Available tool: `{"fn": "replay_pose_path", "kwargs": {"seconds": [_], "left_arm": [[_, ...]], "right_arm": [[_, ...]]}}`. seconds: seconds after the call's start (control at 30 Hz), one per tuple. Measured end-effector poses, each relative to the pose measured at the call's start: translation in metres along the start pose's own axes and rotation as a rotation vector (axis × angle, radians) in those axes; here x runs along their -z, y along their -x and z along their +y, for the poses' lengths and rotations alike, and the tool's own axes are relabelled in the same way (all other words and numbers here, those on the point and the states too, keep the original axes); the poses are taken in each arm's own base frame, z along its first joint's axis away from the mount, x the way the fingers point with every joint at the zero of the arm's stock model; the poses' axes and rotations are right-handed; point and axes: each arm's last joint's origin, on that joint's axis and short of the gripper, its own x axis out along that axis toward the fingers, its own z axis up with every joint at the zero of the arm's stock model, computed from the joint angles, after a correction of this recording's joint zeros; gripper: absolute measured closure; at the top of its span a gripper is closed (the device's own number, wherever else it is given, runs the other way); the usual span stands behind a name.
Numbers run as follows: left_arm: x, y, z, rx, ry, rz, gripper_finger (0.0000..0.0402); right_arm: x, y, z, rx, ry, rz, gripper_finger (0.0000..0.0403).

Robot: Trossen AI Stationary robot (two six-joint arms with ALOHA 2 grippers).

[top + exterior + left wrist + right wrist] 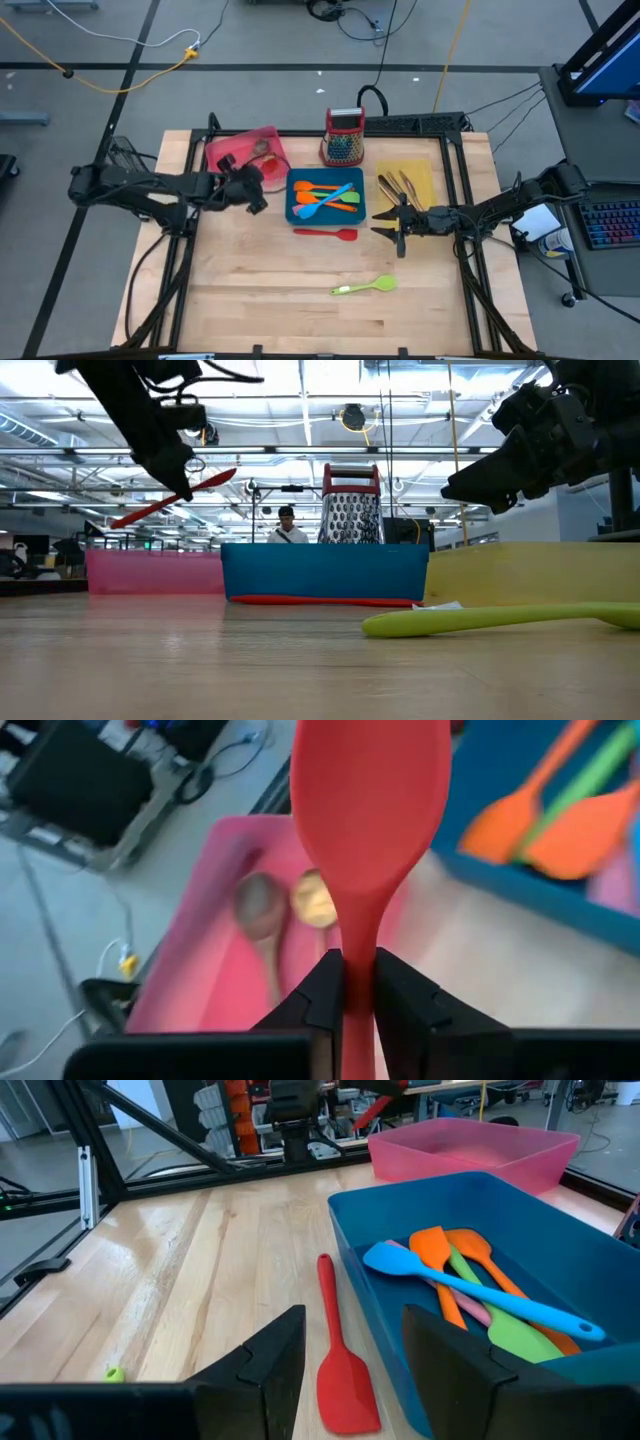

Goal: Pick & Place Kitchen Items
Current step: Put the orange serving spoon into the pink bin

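Left claw [358, 982] is clamped on the handle of a red spoon [368, 810], held in the air over the pink tray [222, 150] at upper left of the high view. Lower it level before releasing (two spoons already inside). Right claw [352, 1355] gapes empty to the right of the red spatula [340, 1360] on the counter [270, 300].

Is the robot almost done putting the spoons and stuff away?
Partly. Several silicone spatulas lie in the blue rectangular tray. The left end effector holds a red silicone spoon above the pink tray. A red spatula and a green spoon remain on the wooden table.
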Motion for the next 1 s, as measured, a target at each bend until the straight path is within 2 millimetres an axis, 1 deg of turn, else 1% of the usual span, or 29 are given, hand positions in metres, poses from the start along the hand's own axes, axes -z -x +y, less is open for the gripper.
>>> {"fn": "replay_pose_path", "kwargs": {"seconds": [0.17,0.33,0.5,0.6,0.73,0.8,0.9,1.0], "left_arm": [[-0.003,-0.016,0.021,-0.079,-0.017,0.055,0.0365],[-0.003,-0.028,0.041,-0.138,0.005,0.109,0.0359],[-0.001,-0.041,0.056,-0.09,-0.002,0.175,0.0363],[0.0,-0.045,0.066,-0.091,0.016,0.196,0.0366],[0.002,-0.05,0.076,-0.116,0.022,0.22,0.0363],[0.003,-0.052,0.081,-0.11,-0.008,0.232,0.0362],[0.001,-0.055,0.085,-0.046,-0.06,0.214,0.0361],[-0.004,-0.059,0.09,-0.009,-0.019,0.153,0.0361]], "right_arm": [[0.0,0.0,0.0,-0.001,-0.001,-0.002,0.0243],[0.0,0.0,0.0,-0.001,-0.001,-0.002,0.0243],[0.0,0.0,0.0,-0.001,-0.001,-0.003,0.0243],[0.0,0.0,0.0,0.003,-0.001,-0.003,0.0243],[-0.001,0.0,-0.002,0.06,-0.001,-0.015,0.0243],[-0.001,0.0,-0.003,0.08,-0.001,-0.019,0.0243],[-0.001,0.0,-0.003,0.081,0.005,-0.018,0.0243],[-0.001,0.0,-0.004,0.082,0.005,-0.018,0.0243]]}}
